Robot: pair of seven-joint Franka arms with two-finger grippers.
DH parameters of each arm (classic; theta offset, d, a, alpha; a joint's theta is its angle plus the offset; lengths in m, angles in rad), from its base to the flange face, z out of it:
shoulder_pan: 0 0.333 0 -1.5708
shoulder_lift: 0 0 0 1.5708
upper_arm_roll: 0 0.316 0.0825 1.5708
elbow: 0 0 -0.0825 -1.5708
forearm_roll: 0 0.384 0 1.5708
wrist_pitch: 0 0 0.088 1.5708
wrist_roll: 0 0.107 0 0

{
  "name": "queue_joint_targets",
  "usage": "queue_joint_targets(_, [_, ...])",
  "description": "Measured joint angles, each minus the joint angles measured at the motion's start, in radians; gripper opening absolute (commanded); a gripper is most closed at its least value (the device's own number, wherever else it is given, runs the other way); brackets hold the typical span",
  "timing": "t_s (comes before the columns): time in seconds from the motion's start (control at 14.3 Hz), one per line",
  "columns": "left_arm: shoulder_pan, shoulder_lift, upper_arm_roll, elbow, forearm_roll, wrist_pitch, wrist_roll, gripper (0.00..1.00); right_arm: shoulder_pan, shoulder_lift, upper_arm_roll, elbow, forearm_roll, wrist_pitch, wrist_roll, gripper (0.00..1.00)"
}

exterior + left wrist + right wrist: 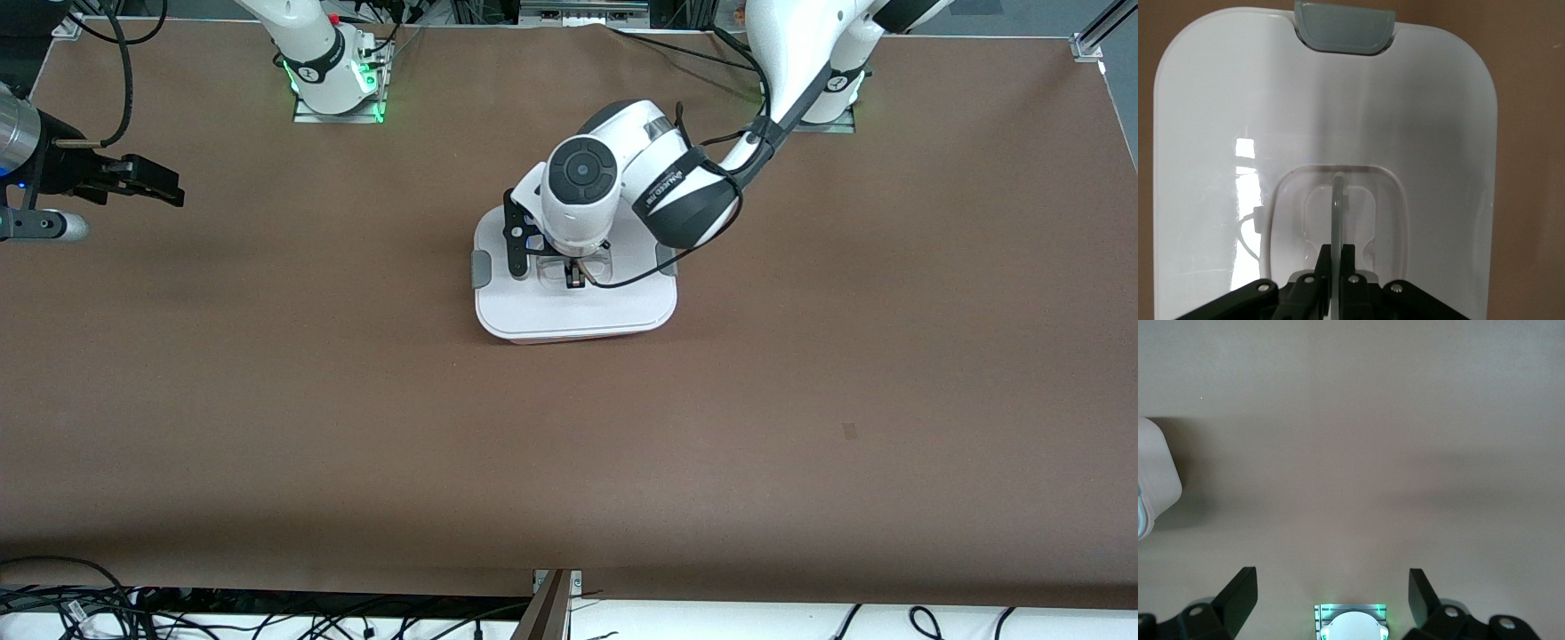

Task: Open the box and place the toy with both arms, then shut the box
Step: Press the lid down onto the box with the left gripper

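The left gripper (573, 274) is down on the box (569, 307) near the middle of the table, fingers (1350, 257) clamped on the clear handle (1337, 207) in the lid's recess, probably to lift or seat the lid (toy not in sight). That arm bends steeply, wrist straight down, while the right gripper (156, 188) waits with fingers spread wide over the table edge at its own end.

lid (1218, 100): glossy smooth white plastic
handle (1337, 207): clear plastic
clip (1343, 28): matt grey plastic
table (800, 400): matt brown covering
left gripper (1336, 267): black, matt
arm shells (582, 178): smooth white plastic
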Motion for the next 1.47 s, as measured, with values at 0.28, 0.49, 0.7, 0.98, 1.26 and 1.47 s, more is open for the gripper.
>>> queue_joint_targets(0.28, [-0.001,0.001,0.001,-0.010,0.006,0.014,-0.030,0.00,0.001,0.004,0.000,0.001,-0.001,0.004,0.000,1.00])
queue_joint_targets(0.49, [-0.001,0.001,0.001,-0.018,0.006,0.016,-0.045,0.00,0.001,0.011,0.001,0.009,-0.001,0.012,0.000,1.00])
queue_joint_targets(0.7, [-0.001,0.000,0.001,-0.023,0.006,0.017,-0.049,0.00,0.001,0.011,0.004,0.013,-0.001,0.013,0.000,1.00])
queue_joint_targets(0.98, [-0.001,-0.003,0.001,-0.023,0.006,0.012,-0.051,0.00,0.000,0.020,0.000,0.014,-0.001,0.014,0.000,1.00])
queue_joint_targets(1.26, [-0.001,-0.004,0.001,-0.024,0.006,0.010,-0.052,0.00,-0.001,0.026,-0.002,0.015,-0.001,0.016,0.000,1.00])
queue_joint_targets(1.47, [-0.003,-0.006,-0.001,-0.025,0.007,0.003,-0.085,0.00,-0.001,0.026,-0.002,0.016,-0.001,0.016,0.000,1.00])
